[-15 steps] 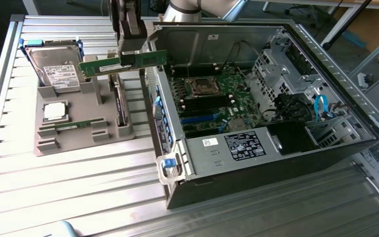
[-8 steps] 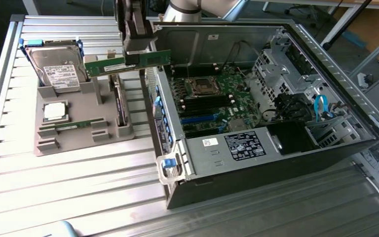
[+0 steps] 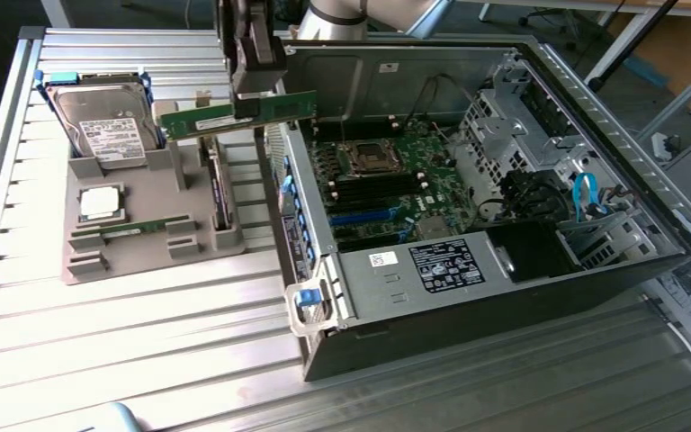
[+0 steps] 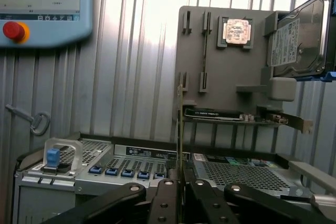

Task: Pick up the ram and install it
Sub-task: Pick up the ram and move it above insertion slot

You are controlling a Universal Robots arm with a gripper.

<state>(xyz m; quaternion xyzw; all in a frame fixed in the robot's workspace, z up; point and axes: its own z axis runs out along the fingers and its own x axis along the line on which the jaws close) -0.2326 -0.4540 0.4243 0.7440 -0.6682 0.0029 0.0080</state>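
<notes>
My gripper (image 3: 247,106) is clamped on the ram (image 3: 195,121), which hangs on edge over the case (image 3: 321,297) wall. Its long axis runs across the exterior view, and the motherboard (image 3: 394,180) lies lower, toward the exterior view's right.

One open computer case (image 3: 345,81) stands on the one table (image 3: 118,351). One grey holder (image 3: 130,263) lies at nine o'clock from the case in the exterior view. There are two sticks: one memory stick (image 3: 208,119) gripped in the single pincer (image 3: 253,108), and what looks like a spare stick (image 3: 130,228) in the holder. There is also one hard drive (image 3: 103,121), one square chip (image 3: 100,202), one bracketed card (image 3: 216,175), one blue cable (image 3: 586,193) and one red button (image 4: 14,31).
</notes>
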